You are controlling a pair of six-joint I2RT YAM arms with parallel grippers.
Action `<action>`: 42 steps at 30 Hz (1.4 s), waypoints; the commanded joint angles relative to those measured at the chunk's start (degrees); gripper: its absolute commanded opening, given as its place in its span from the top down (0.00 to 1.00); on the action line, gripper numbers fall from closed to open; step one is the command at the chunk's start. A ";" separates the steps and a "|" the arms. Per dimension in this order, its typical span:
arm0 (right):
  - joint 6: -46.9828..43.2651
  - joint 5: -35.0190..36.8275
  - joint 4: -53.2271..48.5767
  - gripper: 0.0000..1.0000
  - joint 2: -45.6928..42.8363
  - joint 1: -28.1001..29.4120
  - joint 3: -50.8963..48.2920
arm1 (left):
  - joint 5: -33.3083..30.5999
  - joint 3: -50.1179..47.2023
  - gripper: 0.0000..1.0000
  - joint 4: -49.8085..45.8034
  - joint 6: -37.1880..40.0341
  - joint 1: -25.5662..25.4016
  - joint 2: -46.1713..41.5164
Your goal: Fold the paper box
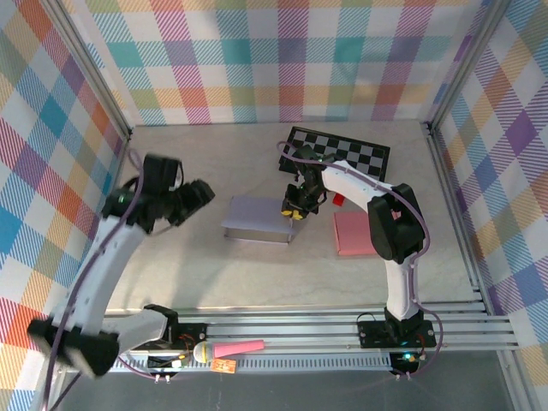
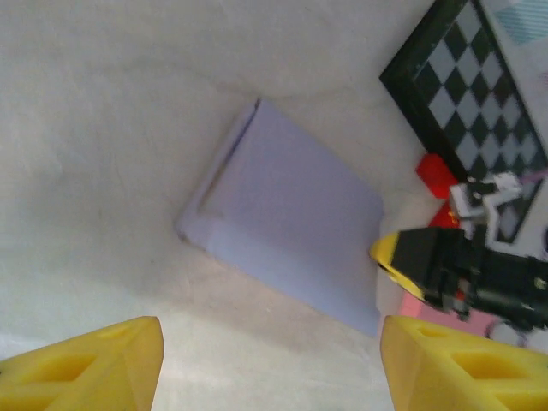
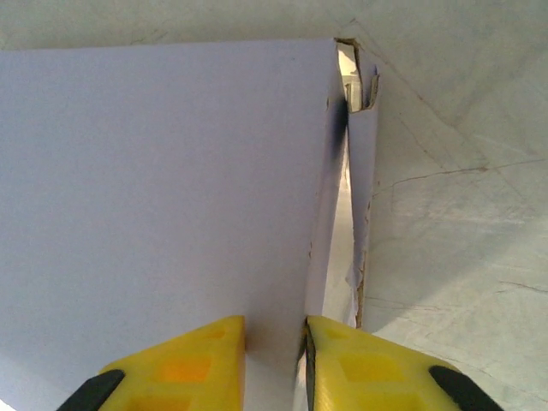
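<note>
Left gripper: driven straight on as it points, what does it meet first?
Likely the lavender paper box, lying ahead between the left gripper's open jaws; depth is unclear, so bare table just short of it is possible.

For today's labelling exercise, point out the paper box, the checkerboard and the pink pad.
paper box [image 1: 255,214], top view, its top face
checkerboard [image 1: 347,148], top view, its middle squares
pink pad [image 1: 349,233], top view, its middle

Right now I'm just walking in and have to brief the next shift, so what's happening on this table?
The right claw is pinching the right-hand wall of the lavender paper box, where a flap stands slightly loose. The left claw hangs open to the box's left, clear of it. A flat pink piece, a checkerboard and a small red block lie off to the right.
</note>
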 commanded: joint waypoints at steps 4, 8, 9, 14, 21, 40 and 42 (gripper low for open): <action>-3.75 2.43 -3.73 0.75 0.91 0.52 2.63 | 4.56 10.26 0.40 -3.26 18.20 2.52 24.29; -4.16 2.95 -4.08 0.75 1.35 0.48 3.04 | 9.32 9.38 0.45 3.92 19.69 2.48 30.44; -4.17 3.03 -4.17 0.75 1.57 0.54 3.21 | 9.36 9.42 0.47 3.61 20.11 2.40 32.29; -4.53 3.54 -5.03 0.74 2.34 0.57 4.18 | 9.13 2.65 0.49 7.86 20.89 1.78 32.84; -5.97 3.93 -7.03 0.69 2.87 0.53 5.38 | 8.33 -5.14 0.48 11.42 21.03 1.16 32.56; -17.64 -10.05 5.72 0.40 0.26 -2.97 -8.25 | 14.38 -13.76 0.70 24.27 19.22 0.18 27.93; -17.96 -12.81 7.35 0.45 0.36 -3.55 -8.63 | 15.51 -13.74 0.72 24.43 19.33 0.11 28.14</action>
